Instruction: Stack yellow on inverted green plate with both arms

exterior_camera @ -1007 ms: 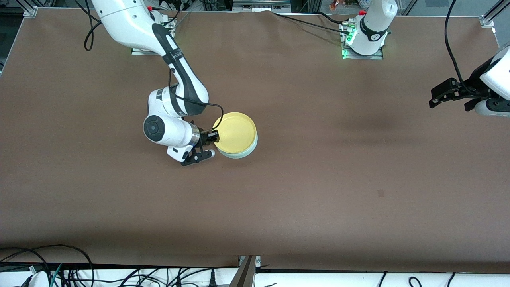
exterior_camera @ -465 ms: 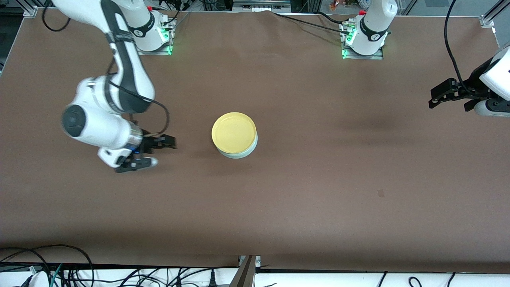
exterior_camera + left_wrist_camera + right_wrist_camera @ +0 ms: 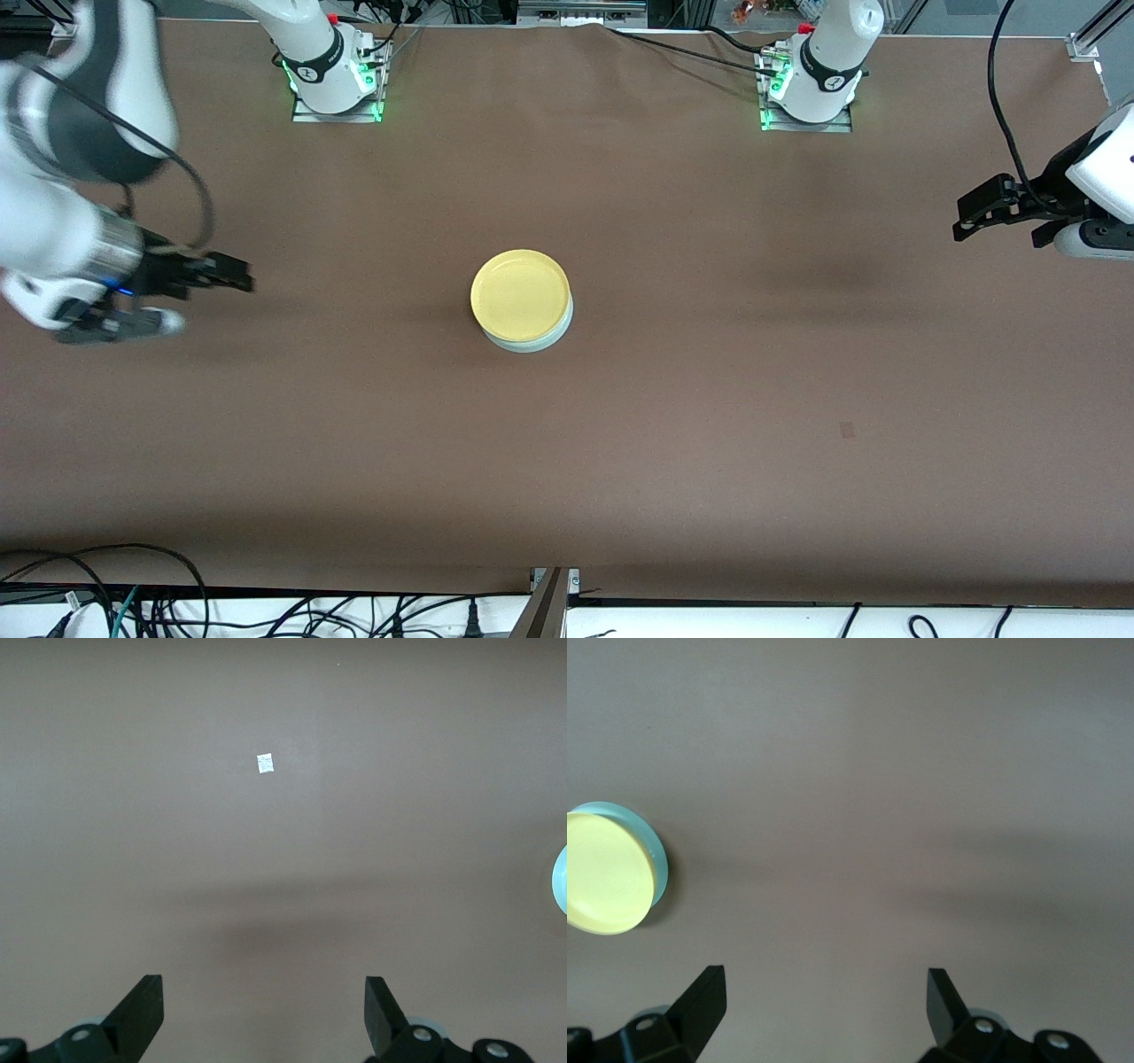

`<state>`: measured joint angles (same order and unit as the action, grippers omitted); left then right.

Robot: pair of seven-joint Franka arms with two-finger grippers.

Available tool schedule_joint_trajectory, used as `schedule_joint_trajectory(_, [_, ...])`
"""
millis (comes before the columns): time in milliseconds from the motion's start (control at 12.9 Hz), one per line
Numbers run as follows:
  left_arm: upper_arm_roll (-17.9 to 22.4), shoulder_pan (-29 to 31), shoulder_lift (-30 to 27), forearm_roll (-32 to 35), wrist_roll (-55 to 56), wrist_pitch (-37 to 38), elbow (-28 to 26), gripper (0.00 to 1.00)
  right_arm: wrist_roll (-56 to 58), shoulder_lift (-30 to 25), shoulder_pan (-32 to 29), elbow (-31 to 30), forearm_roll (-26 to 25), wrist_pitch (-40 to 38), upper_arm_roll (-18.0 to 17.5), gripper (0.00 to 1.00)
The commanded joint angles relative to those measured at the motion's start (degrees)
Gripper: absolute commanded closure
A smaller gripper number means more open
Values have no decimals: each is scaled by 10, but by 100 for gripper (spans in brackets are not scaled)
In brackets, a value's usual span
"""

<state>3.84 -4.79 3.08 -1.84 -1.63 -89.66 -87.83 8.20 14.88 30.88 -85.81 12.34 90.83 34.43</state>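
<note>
Front view: the yellow plate (image 3: 520,294) sits on top of the green plate (image 3: 542,341) near the middle of the brown bench (image 3: 709,399), the yellow one nearly covering the green one, whose pale rim shows only as a crescent along the edge nearer the camera. Neither tool touches the stack.

Over the bench at the right arm's end, well apart from the plates, the right tool (image 3: 190,297) hangs with its two black fingers spread apart and nothing between them. From the right wrist view, the same spread fingers (image 3: 700,1005) frame bare bench, with the yellow plate (image 3: 607,873) resting on the green plate (image 3: 651,846) off toward the edge of the picture.

At the left arm's end of the bench, the left tool (image 3: 979,213) waits, also well clear of the plates. Its wrist view shows the fingers (image 3: 142,1010) wide apart and empty over bare bench, a small white scrap (image 3: 265,764) lying on the surface and a sliver of the green plate (image 3: 560,881) at the picture's edge.
</note>
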Motion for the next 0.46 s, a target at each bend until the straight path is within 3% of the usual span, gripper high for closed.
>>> schedule_joint_trajectory(0, [-1,-3,10,2,4,5,18,0,16,0,4,51,-18,-52,39,0])
schedule_joint_trajectory(232, [-1,-4,15,2,4,5,19,0,11,0,8,49,-56,-70,36,0])
schedule_joint_trajectory(387, [-1,-4,16,2,4,5,19,0,8,-14,-6,42,-63,-66,-4,0])
